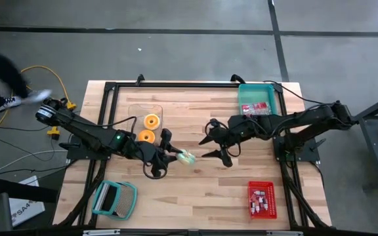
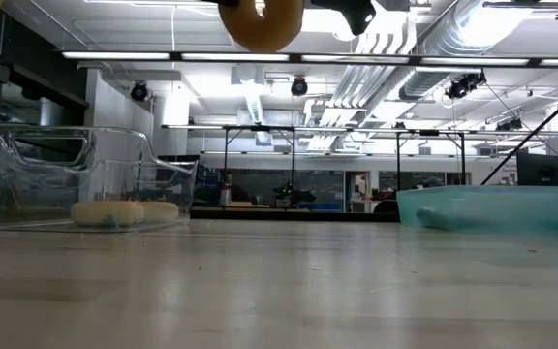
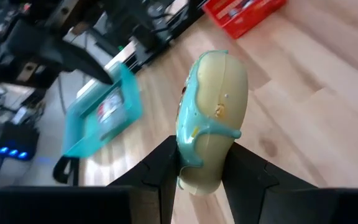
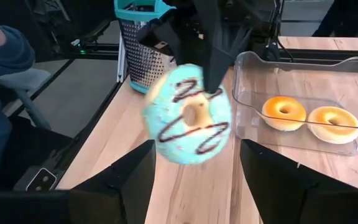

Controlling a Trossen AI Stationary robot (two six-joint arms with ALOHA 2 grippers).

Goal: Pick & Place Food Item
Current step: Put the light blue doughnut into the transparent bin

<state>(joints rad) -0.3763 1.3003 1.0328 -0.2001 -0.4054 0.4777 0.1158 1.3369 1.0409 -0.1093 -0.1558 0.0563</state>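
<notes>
A donut (image 4: 188, 121) with teal icing and dark drizzle hangs above the middle of the table, my left gripper (image 1: 178, 156) shut on it. In the left wrist view the donut (image 3: 210, 118) shows edge-on. My right gripper (image 1: 207, 139) stands open just to its right, fingers facing the iced side and apart from it. Two orange-glazed donuts (image 4: 306, 117) lie flat in a clear tray (image 1: 144, 111) at the far left. My left gripper pinches the donut across its thickness at the part of the rim (image 3: 194, 168) nearest the wrist, one finger on the iced face, the other on the plain underside. The fingers (image 4: 211, 43) come slanting down from the table's left. The donut stands on edge, lifted clear of the table.
A teal bin (image 1: 271, 98) with red packets sits at the far right, a red basket (image 1: 262, 200) at the near right, a teal-rimmed mesh basket at the near left. A person's blue sleeve (image 4: 2, 68) shows beyond the table's near side.
</notes>
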